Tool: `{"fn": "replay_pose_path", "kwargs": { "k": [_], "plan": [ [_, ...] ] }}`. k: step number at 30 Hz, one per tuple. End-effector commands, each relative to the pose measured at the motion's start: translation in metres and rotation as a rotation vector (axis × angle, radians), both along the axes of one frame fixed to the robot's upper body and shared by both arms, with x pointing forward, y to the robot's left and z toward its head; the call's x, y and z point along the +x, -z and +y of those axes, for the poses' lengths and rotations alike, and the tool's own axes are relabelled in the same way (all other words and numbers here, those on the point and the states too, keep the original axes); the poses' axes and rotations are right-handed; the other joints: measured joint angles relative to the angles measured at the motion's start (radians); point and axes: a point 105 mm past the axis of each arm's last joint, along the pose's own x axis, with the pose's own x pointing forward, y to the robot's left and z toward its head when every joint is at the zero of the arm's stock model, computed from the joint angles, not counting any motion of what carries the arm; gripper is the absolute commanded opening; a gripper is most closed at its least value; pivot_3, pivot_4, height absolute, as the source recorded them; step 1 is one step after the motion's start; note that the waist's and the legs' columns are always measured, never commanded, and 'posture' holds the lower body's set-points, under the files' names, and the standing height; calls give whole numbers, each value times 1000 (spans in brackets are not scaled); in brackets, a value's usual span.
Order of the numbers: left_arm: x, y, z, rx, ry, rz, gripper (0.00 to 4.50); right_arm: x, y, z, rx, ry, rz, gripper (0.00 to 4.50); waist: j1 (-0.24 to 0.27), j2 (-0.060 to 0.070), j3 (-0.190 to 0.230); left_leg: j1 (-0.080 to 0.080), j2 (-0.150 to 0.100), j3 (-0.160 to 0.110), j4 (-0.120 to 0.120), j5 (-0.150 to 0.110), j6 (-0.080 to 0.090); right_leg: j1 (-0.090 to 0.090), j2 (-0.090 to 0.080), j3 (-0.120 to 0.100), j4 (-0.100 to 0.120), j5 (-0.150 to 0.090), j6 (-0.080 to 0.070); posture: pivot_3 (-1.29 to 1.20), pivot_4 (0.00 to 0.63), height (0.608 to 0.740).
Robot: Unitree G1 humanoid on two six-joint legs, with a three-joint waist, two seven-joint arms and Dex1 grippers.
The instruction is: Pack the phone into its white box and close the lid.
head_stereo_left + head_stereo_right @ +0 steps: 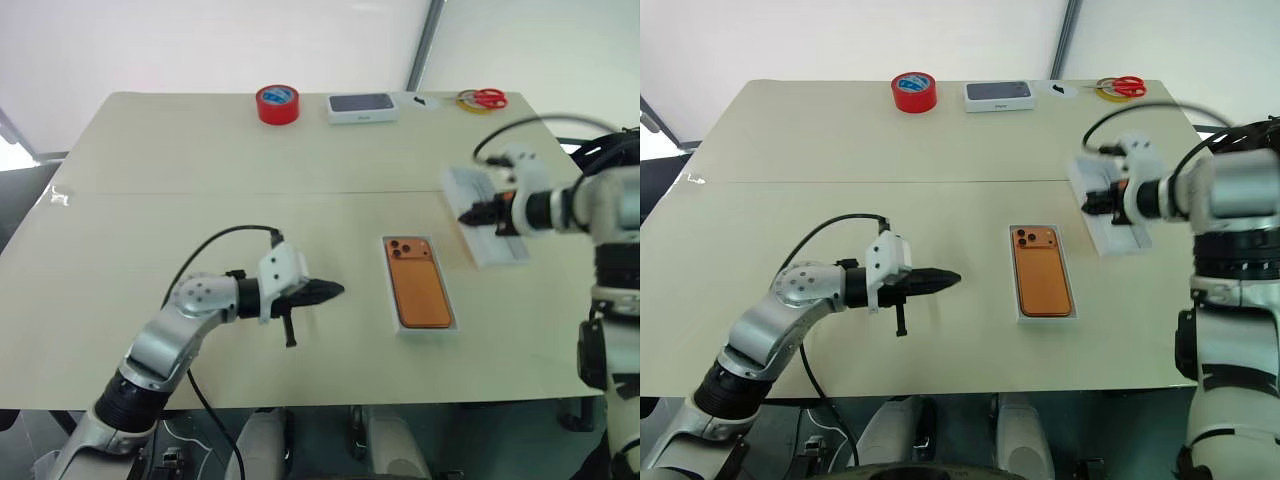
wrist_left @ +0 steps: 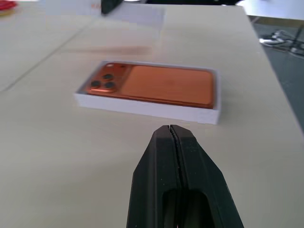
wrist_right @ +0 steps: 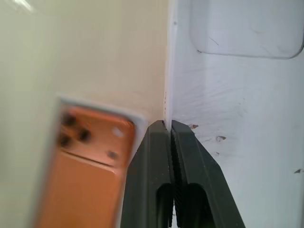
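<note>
Phone (image 1: pixel 419 285) lay camera-up in the box (image 1: pixel 392 318) mid-tabletop, so the right gripper (image 3: pixel 171 124), jaws pinching the lid (image 1: pixel 487 230) by its edge, needed to square it over before lowering; left gripper (image 2: pixel 170 129) jaws pressed together, idle.

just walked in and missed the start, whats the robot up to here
The phone already lies camera side up in the white box near the middle of the table. The right gripper is shut on the edge of the lid and holds it up at the table's right side. The left gripper is shut, holds nothing, and points toward the box.
</note>
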Motion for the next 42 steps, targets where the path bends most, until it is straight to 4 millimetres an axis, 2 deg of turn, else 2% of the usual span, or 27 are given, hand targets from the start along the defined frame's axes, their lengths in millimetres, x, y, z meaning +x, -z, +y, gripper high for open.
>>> {"fn": "replay_pose_path", "kwargs": {
  "k": [1, 4, 10, 12, 17, 21, 22, 24, 28, 30, 34, 38, 41, 42],
  "plan": [
    [10, -12, 16, -28, -82, -47, 0, -5, -25, 24, 233, -122, -59, 62, 0, 0, 0, 0, 0, 0, 0, 0, 0, 0, 0, 0, 0, 0, 0, 0, 150, 732],
    [21, -16, 28, -31, -134, -61, 0, -15, -26, 63, 421, -298, -27, 62, -4, 0, 0, 0, 0, 0, 0, 0, 0, 1, 0, 0, 0, 0, 0, 0, 150, 732],
    [29, -18, 34, -23, -148, -73, 0, -44, 0, 123, 544, -436, 83, 62, -2, 0, 0, 0, 0, 0, 0, 0, 0, 1, 0, 1, 0, 1, 0, 0, 150, 732],
    [31, -19, 33, -24, -150, -75, 0, -52, 14, 133, 570, -404, 115, 62, 2, 0, 0, -1, 0, -1, -1, 0, 0, 1, 0, 0, 0, 1, 0, 0, 150, 732],
    [34, -16, 25, -32, -143, -70, 0, -58, 39, 138, 589, -301, 127, 62, 0, -1, 0, -1, -1, 1, 1, 0, 0, 1, -1, 1, -1, 1, 0, 0, 150, 732],
    [30, -10, 8, -35, -90, -55, 0, -58, 48, 135, 592, -221, 128, 62, 0, 0, -1, 0, 0, 0, 1, 0, 0, 2, 0, 1, 0, 1, 0, 0, 150, 732],
    [29, -8, 0, -36, -74, -51, 0, -57, 48, 130, 588, -204, 124, 313, 1, 0, -1, 0, 1, 0, 1, 0, 0, 1, 0, 1, 0, 1, 0, 0, 150, 732],
    [32, -5, -12, -40, -65, -45, 0, -56, 47, 122, 573, -185, 115, 923, 4, 0, -1, 0, 0, 0, 1, 0, 0, 2, 0, 1, 0, 1, 0, 0, 150, 732],
    [42, 0, -30, -30, -76, -50, 0, -56, 45, 109, 500, -172, 101, 2903, 1, 0, -1, 0, 0, 1, 1, 0, 0, 2, 0, 2, -1, 1, 0, 0, 150, 732],
    [46, 1, -41, -33, -73, -47, 0, -56, 37, 97, 407, -178, 79, 3990, 2, 0, 0, 0, 0, 1, 1, 0, 1, 1, 1, 2, -1, 1, 0, 0, 150, 732],
    [44, -2, -59, -57, -29, -45, 0, -58, 23, 71, 181, -156, 34, 3990, 1, 0, 0, 0, 1, 1, 0, 0, 1, 1, 1, 2, -1, 0, 0, 0, 150, 732],
    [41, -2, -75, -64, 11, -39, 0, -49, 16, 44, 38, -95, -29, 3990, 2, 0, -1, 0, 1, 1, 0, 0, 1, 1, 2, 2, -1, 0, -1, 0, 150, 732],
    [37, 2, -86, -57, 44, -32, 0, -40, 16, 28, -35, -43, -71, 3170, 3, 0, -1, 0, 1, 1, 0, 0, 1, 1, 2, 2, -2, -1, -2, 0, 150, 732],
    [35, 3, -91, -56, 58, -30, 0, -37, 19, 22, -82, -30, -83, 2717, 3, 0, -1, -1, 1, 1, 0, 0, 1, 1, 2, 2, -2, -1, -2, 0, 150, 732]
  ]
}}
